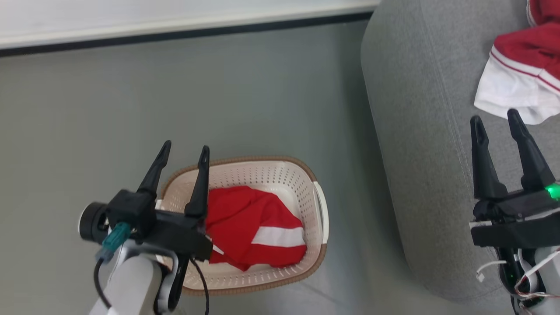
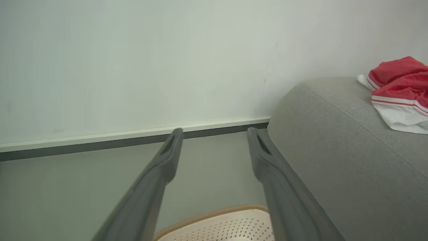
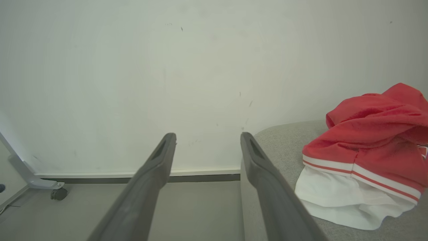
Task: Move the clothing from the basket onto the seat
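We see our left gripper [image 1: 186, 146] and right gripper [image 1: 495, 115] spread wide, empty. A red garment [image 1: 249, 223] waits in the basket [image 1: 262, 175], and a red-and-white garment [image 1: 520, 65] lies on the sofa [image 1: 420, 109]. We should drop left and pinch the bunched fold deep.

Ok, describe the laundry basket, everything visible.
The basket is cream-white plastic, perforated with rows of small holes, with rounded corners, a brown rim and a white side handle. It stands upright on the grey floor, beside the sofa but apart from it. A crumpled red garment with a white panel lies inside. The open left gripper covers its left edge in the head view.
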Available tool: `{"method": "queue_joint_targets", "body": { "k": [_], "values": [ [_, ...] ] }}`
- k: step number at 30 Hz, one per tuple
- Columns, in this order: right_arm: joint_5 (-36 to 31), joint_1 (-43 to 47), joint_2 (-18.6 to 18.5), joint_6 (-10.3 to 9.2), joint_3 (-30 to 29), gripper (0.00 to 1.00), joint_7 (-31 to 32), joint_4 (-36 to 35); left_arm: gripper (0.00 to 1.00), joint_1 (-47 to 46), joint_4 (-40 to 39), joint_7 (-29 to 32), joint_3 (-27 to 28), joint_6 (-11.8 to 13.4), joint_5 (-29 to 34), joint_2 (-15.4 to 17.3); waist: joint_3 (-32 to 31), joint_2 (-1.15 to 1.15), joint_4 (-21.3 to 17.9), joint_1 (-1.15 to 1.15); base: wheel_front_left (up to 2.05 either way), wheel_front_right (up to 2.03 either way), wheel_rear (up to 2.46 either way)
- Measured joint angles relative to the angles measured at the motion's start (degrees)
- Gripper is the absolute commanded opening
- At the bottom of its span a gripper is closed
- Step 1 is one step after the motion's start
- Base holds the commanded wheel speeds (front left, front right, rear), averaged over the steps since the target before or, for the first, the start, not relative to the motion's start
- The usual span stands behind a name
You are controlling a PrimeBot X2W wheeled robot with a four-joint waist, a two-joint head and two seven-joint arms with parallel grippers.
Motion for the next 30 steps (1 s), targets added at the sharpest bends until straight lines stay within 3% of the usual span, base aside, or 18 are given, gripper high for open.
{"method": "queue_joint_targets", "body": {
  "k": [30],
  "values": [
    [-3.4,-12.8,5.4,3.25,1.0,1.00,0.0,-8.2,1.00,-17.8,27.0,9.8,-4.5,-4.1,2.3,-1.9,22.3,0.00,-6.4,-0.01,0.00,0.00,0.00]
  ]
}}
